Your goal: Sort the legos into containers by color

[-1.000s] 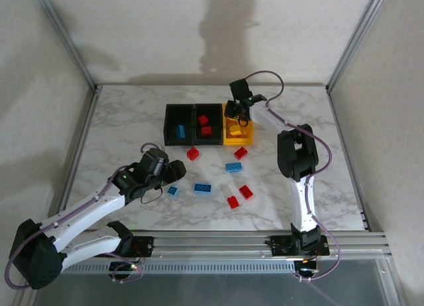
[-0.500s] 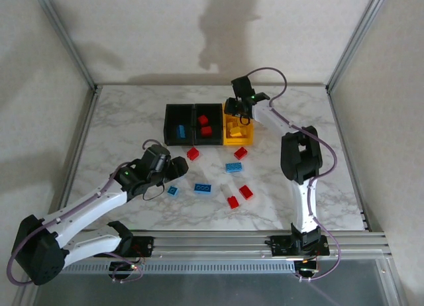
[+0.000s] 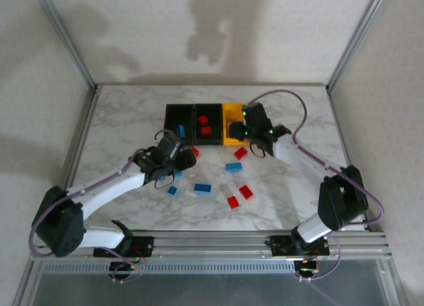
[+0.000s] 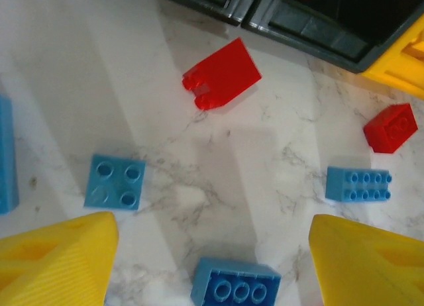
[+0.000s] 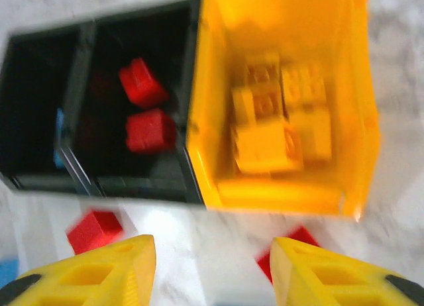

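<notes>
Left tool (image 4: 212, 253), spread and empty, frames the blue brick (image 4: 235, 286) at lower centre. It is probably light, rigid and slick, so pinch its flat sides. Right tool (image 5: 212, 273) is spread and empty.

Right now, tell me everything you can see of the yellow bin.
The yellow bin is a glossy, rectangular, open-top plastic box, upright on the marble table at the right end of the row of three. One side wall adjoins the black middle bin. Inside lie several yellow bricks, piled loosely on its bottom, well below the rim. The right hand hovers, open and empty, before its near wall, not touching it.
</notes>
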